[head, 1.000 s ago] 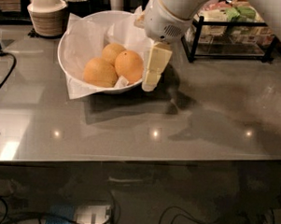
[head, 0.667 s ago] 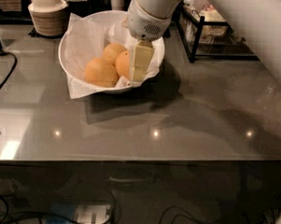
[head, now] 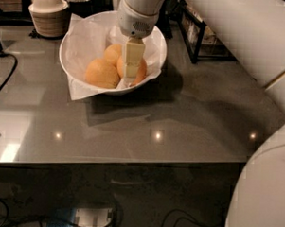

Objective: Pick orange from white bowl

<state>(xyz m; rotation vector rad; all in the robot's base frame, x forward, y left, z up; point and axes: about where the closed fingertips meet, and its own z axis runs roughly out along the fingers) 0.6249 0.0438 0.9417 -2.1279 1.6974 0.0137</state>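
The white bowl point(head: 65, 55), lined with crumpled white paper, stands at the back middle of the grey table. It holds the deeper-coloured orange point(head: 142, 73) on its right side and two paler fruits point(head: 101, 74) to the left of it and behind it. My gripper point(head: 130, 73) hangs down from the white wrist into the bowl. It sits right over the orange and covers its middle, so the orange shows only on either side of it. I cannot tell whether it touches the orange.
A stack of ribbed beige bowls point(head: 47, 15) stands at the back left. A black wire rack point(head: 199, 35) stands behind the bowl to the right. A dark cable point(head: 4, 81) runs along the left side. My white arm point(head: 240, 39) crosses the right of the view.
My gripper has moved left from the bowl's right rim to over the orange and come down into the bowl. The fruits have not moved.
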